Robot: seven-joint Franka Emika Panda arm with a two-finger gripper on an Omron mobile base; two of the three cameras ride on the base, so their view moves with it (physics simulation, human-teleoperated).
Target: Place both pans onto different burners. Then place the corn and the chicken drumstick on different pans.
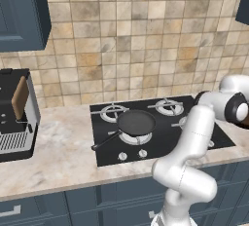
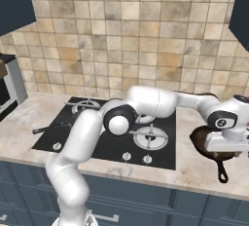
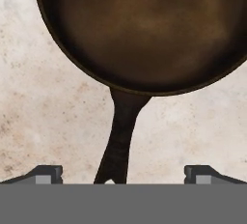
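While a coffee machine (image 1: 17,118) stands at the far left of the marble counter (image 1: 53,152), the black cooktop (image 1: 155,144) lies to its right. On its front left burner (image 1: 135,135) sits the dark grey-black pan (image 1: 136,122), with the handle pointing left toward the front. Further right, past the cooktop edge, the reddish-brown pan (image 2: 206,144) rests on the counter, handle toward the front. The gripper (image 3: 123,175) hangs above this handle (image 3: 120,136); both fingertips (image 3: 46,174) stand wide apart on each side of it and do not touch it, so the pincer is released.
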